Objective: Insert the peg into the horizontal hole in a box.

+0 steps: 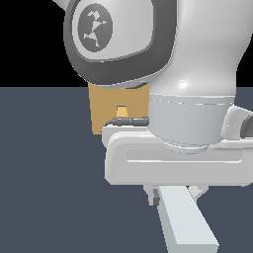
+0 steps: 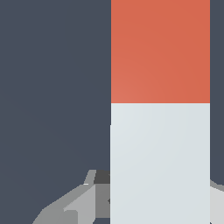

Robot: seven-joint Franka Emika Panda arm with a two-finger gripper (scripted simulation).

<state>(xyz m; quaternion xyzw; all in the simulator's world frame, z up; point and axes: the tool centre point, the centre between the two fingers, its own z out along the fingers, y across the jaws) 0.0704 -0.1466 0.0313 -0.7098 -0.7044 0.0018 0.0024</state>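
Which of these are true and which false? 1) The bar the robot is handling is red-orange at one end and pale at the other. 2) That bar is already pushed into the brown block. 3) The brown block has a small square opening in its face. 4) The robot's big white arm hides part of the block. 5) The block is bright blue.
1) True: the wrist view shows the peg red-orange on one part, pale grey-white on the rest.
2) False: the hole shows open, and the peg sits low, near the camera, apart from the box.
3) True: a lighter square hole sits in its face.
4) True: the arm covers the box's top and one side.
5) False: it is tan-brown.
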